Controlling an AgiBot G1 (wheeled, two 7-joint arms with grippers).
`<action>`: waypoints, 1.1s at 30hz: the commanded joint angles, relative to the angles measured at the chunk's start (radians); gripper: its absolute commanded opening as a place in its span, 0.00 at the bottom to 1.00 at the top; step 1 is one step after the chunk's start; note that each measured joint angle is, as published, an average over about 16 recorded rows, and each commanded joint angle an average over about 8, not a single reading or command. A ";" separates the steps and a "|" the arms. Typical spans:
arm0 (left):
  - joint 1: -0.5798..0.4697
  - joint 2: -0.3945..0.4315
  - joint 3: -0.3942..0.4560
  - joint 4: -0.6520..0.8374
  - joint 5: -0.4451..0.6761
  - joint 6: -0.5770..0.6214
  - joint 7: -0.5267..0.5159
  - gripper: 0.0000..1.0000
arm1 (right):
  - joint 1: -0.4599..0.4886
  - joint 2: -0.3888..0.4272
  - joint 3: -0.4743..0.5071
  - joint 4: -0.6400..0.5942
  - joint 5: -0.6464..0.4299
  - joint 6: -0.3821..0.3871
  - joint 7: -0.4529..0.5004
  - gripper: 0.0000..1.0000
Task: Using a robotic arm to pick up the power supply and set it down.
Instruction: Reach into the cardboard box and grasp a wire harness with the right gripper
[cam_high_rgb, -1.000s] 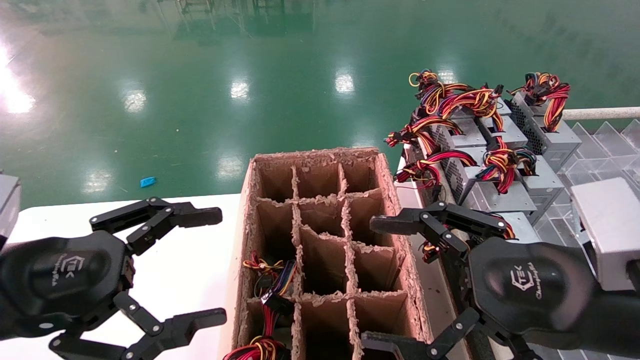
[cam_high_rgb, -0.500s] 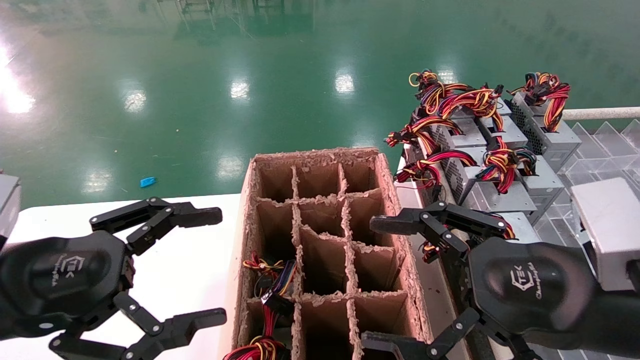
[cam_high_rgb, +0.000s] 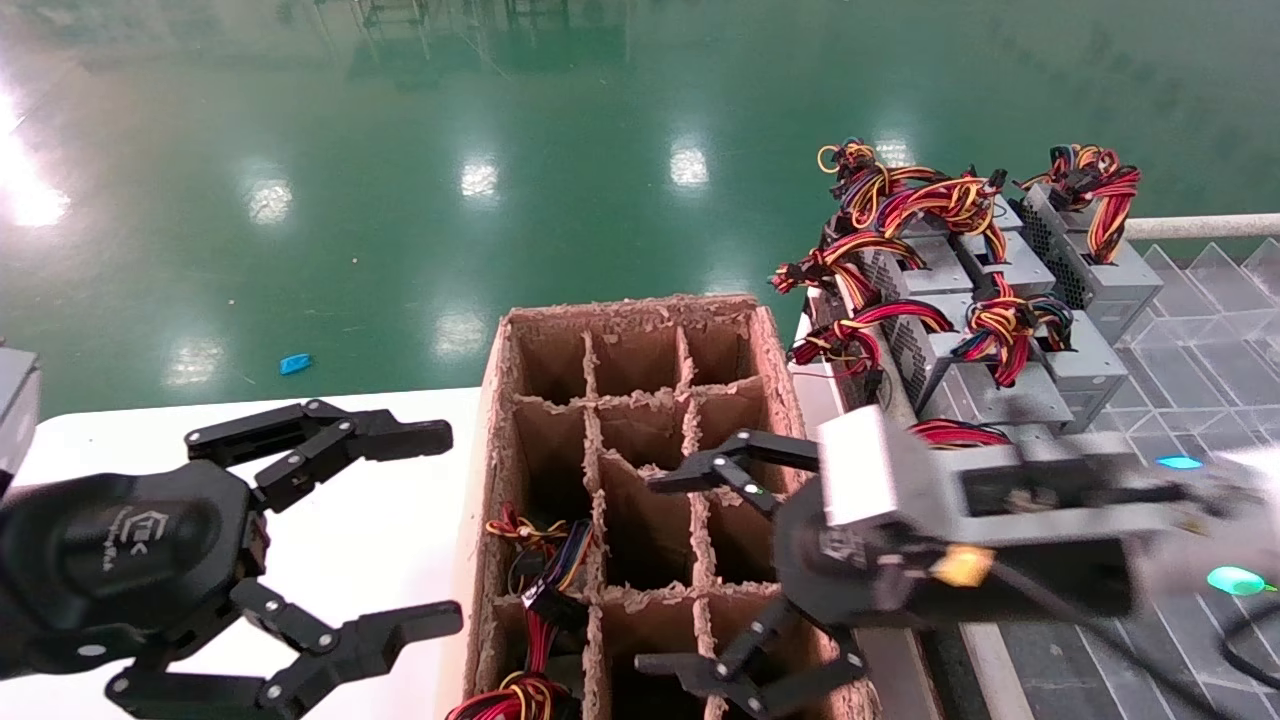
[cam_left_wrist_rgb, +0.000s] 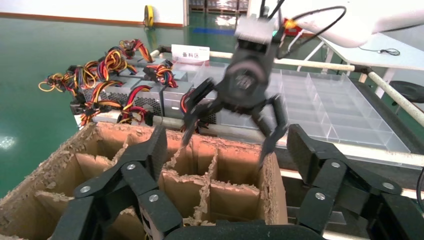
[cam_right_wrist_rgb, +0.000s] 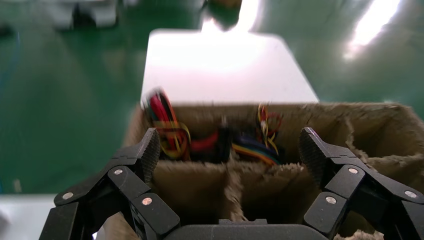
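Cardboard box (cam_high_rgb: 775, 350): twelve cells counted. Right gripper (cam_high_rgb: 690, 570) is spread empty above it; left gripper (cam_high_rgb: 425, 530) is parked, spread.

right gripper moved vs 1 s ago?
Yes. The right gripper has swung toward the robot's left, from beside the cardboard box's right wall to over its right-hand cells, jaws open and empty.

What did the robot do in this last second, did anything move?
The right gripper swung left, from beside the cardboard box to over its right-hand compartments, open and holding nothing. The left gripper barely shifted and stays open over the white table. The power supplies lie untouched.
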 joint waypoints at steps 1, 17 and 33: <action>0.000 0.000 0.000 0.000 0.000 0.000 0.000 0.00 | 0.047 -0.039 -0.033 -0.029 -0.069 -0.007 -0.025 1.00; 0.000 0.000 0.000 0.000 0.000 0.000 0.000 0.00 | 0.268 -0.328 -0.167 -0.406 -0.302 -0.004 -0.351 0.48; 0.000 0.000 0.000 0.000 0.000 0.000 0.000 0.00 | 0.332 -0.432 -0.190 -0.665 -0.333 0.009 -0.538 0.00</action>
